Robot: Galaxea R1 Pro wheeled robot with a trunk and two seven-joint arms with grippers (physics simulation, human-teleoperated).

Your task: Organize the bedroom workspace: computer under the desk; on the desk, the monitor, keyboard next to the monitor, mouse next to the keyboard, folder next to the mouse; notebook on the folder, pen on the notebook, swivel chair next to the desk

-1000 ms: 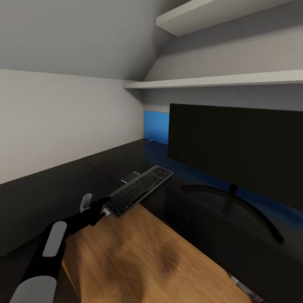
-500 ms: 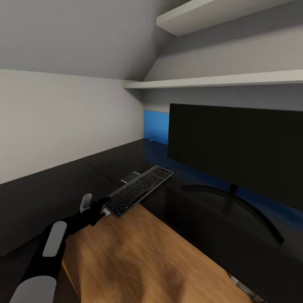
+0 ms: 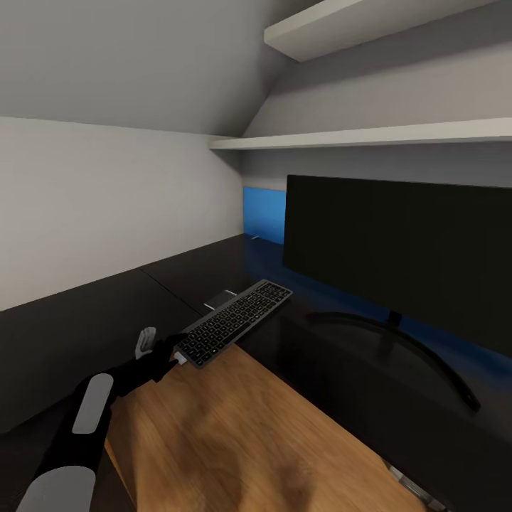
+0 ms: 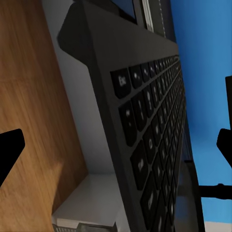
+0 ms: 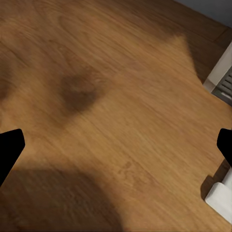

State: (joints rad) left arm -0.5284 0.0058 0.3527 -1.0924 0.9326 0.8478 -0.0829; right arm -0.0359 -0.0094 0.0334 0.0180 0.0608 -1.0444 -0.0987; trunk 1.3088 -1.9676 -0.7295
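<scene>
Keyboard [image 3: 233, 323] first: it lies slanted on the black desk [image 3: 85, 327], its near end jutting over the desk edge above the wood plank floor [image 3: 227, 434], its far end pointing toward the monitor [image 3: 398, 256]. The monitor stands on the desk to the right, screen dark, its curved black stand base [image 3: 398, 348] spreading just right of the keyboard. A small flat silvery thing [image 3: 220, 297] lies on the desk touching the keyboard's left side; what it is cannot be told. A bright blue panel [image 3: 264, 215] shows behind the monitor's left edge against the far wall, and two pale shelves [image 3: 370, 135] run above.

Left gripper [image 3: 171, 353] sits at the keyboard's near end, at the corner. In the left wrist view its dark fingertips [image 4: 10, 150] stand wide apart at either side, with the keyboard [image 4: 145, 125] between them and touching neither.

In the right wrist view the right gripper [image 5: 116, 150] faces the floor [image 5: 106, 96], its fingertips [image 5: 9, 145] likewise far apart, with a white object [image 5: 220, 72] near the edge.
</scene>
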